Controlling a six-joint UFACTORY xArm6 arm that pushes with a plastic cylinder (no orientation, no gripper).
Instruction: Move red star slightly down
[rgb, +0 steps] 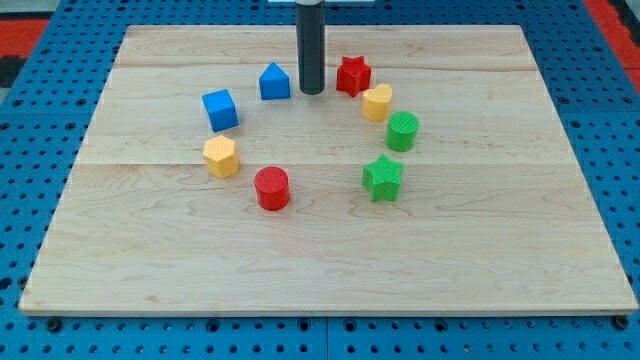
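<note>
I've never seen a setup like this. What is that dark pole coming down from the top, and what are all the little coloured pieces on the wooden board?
The pole is the end of a robot arm: a straight dark rod with no hand. My tip only pushes things and holds nothing. The single camera looks down on a pale wooden board. On it, in a loose ring, lie a red star, a blue house-shaped block, a blue cube, a yellow hexagonal block, a red cylinder, a green star, a green cylinder and a yellow heart. My tip stands between the house-shaped block and the red star.
</note>
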